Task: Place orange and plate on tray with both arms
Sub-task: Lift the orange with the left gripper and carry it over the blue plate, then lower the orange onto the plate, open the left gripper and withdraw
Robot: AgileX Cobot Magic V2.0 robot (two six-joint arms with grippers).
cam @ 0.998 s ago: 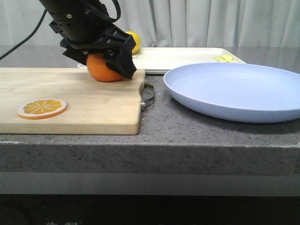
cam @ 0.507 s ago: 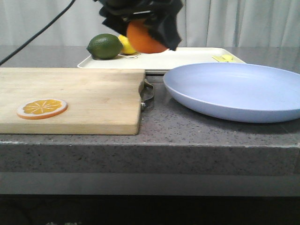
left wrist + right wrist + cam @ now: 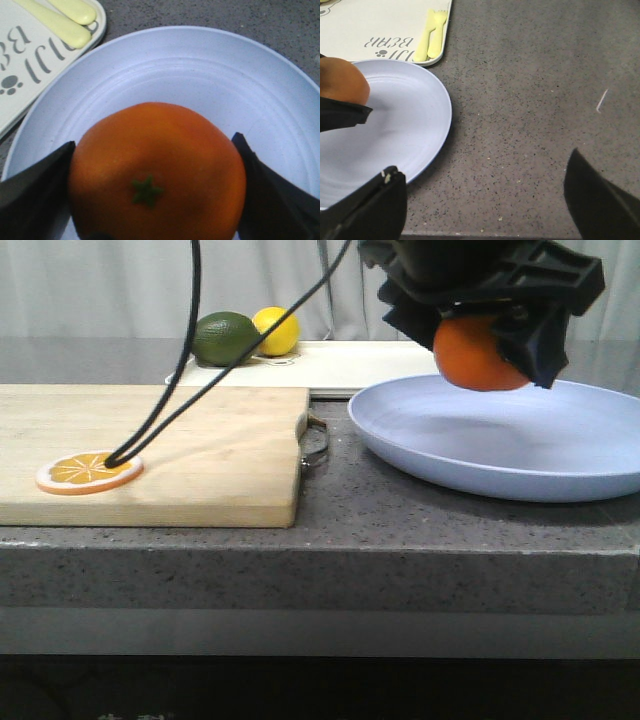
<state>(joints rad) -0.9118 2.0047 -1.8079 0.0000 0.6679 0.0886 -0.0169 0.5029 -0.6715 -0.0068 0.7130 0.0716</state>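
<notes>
My left gripper [image 3: 492, 332] is shut on the whole orange [image 3: 476, 358] and holds it in the air just above the pale lavender-blue plate [image 3: 450, 440]. In the left wrist view the orange [image 3: 157, 165], stem up, fills the space between the black fingers [image 3: 35, 190] over the plate [image 3: 200, 70]. The cream-white tray [image 3: 370, 365] lies behind the plate. My right gripper [image 3: 485, 200] is open and empty over bare counter, beside the plate's edge [image 3: 415, 135]. The right gripper does not show in the front view.
A wooden cutting board [image 3: 180, 450] with an orange slice [image 3: 90, 470] lies at the left. A lime [image 3: 225, 337] and a lemon [image 3: 276, 330] sit at the tray's far left. Yellow cutlery [image 3: 432, 35] lies on the tray's near corner. Grey counter [image 3: 535, 100] lies right of the plate.
My left gripper lifted the orange off the cutting board, carried it right past the tray and now holds it over the plate.
</notes>
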